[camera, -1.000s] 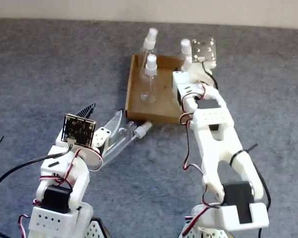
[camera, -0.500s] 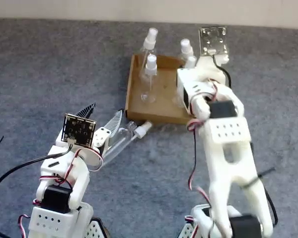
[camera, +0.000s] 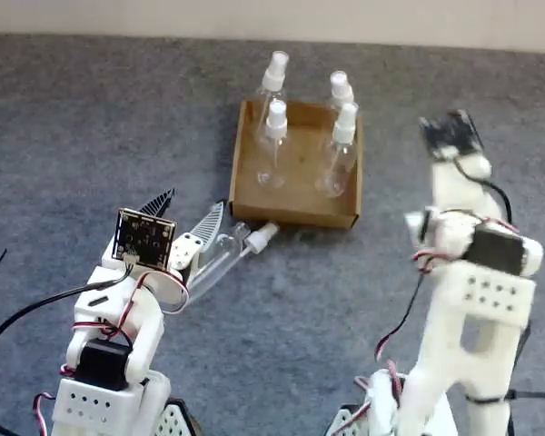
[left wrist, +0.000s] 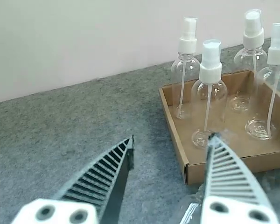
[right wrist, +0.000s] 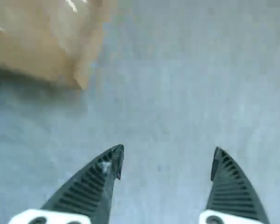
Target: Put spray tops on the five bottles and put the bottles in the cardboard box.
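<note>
Right arm (camera: 472, 272) has swung off the brown cardboard box (camera: 295, 216) and back to its own side; a second ago it hung over the box's far right corner. Right pincer (right wrist: 165, 158) now sits over bare grey carpeted counter (camera: 118, 109), fingers spread wide with nothing between them, and a box corner off to one side. The near right clear plastic bottle with white spray top (camera: 338, 163) stands free where the arm was. Left arm and the lying bottle show no change across the frames.

Count: four topped bottles stand upright in the box, two at the back and two nearer. The fifth clear bottle (camera: 225, 252) lies on its side on the counter outside the box, its open neck end at or just short of the near wall, its white spray top loose beside it. Left pincer (camera: 193, 200) is part open beside it, empty. In the left wrist view the bottle body shows under one finger, not between the two.

Handling, my judgement: it is empty thin plastic, very light, smooth and round. It will roll if nudged and may squirt out of a hard pinch. I would take it across the middle of the body with a moderate squeeze. Once it is topped, I would not grip the spray head, which could twist or pull loose. It is tall and narrow on a small base, so it is likely to tip on release. It wants lowering upright onto a bare patch of the box floor.
</note>
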